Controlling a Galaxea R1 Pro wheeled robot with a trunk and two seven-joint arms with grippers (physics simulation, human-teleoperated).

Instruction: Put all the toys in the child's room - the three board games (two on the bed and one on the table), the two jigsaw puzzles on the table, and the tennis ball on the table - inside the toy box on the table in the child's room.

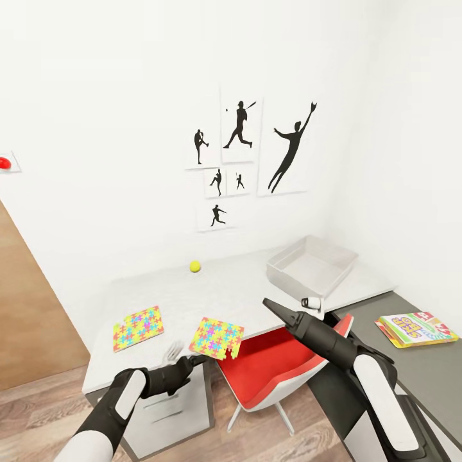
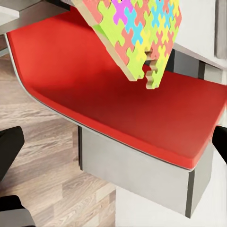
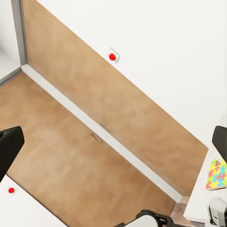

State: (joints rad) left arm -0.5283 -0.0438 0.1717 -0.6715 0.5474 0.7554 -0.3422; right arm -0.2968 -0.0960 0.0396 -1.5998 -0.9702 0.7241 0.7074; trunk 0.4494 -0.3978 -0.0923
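Counter [image 1: 244, 289]: pale grey, against a white wall.
On it: toy box [image 1: 312, 264], tennis ball [image 1: 195, 266], two jigsaw puzzles [image 1: 138, 328] [image 1: 216, 337].
Left end effector [image 1: 183, 364]: open beside the overhanging puzzle.
Right end effector [image 1: 273, 307]: fingers apart.

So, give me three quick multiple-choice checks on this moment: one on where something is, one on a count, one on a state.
1. Where is the tennis ball?
A. inside the toy box
B. on the table top, near the wall
C. on the red chair

2. How many jigsaw puzzles lie on the table?
A. one
B. two
C. three

3. What is the state of the toy box?
A. empty
B. holding a board game
C. tipped on its side

Answers:
1 B: the head view shows the ball on the pale table top, apart from the bin.
2 B: one puzzle lies flat near the front edge, and the other overhangs that edge above the red chair, close by the left gripper.
3 A: only the bin's bare grey floor shows, and it stands upright.
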